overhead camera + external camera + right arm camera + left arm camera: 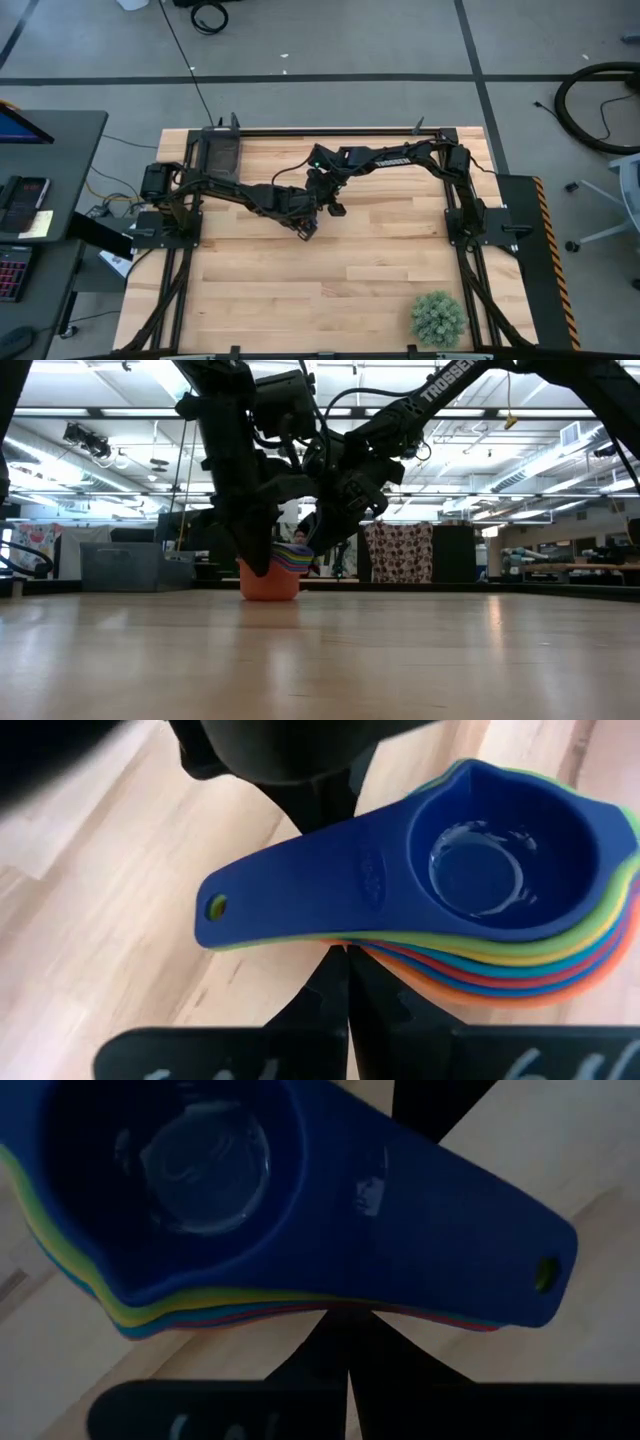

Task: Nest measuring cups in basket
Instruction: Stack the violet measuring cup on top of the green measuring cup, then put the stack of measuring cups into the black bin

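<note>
The measuring cups are nested in one stack [270,575], the orange one at the bottom standing on the table and the dark blue one [500,850] on top. Their handles [440,1230] are fanned together. In the high view the arms hide the stack at the table's middle. My left gripper [345,1365] and my right gripper [345,985] are both shut and meet at the stack from opposite sides, their fingers running in under the handles. The dark basket [222,152] sits at the table's far left, apart from the stack. My left gripper's shut fingers [330,1350] slant down and pass beneath the stacked handles [400,1305]. The handles hide the fingertips, so I cannot tell whether they touch. My right gripper's shut fingers [335,975] slant down under the same handles [300,925] from the opposite side. Their tips are hidden too, so I cannot tell whether they touch.
A spiky green plant ball [437,318] sits near the table's front right corner. Bare wood [300,290] lies between the stack and the near edge. A desk with a keyboard and screen [30,200] stands off the table's left side.
</note>
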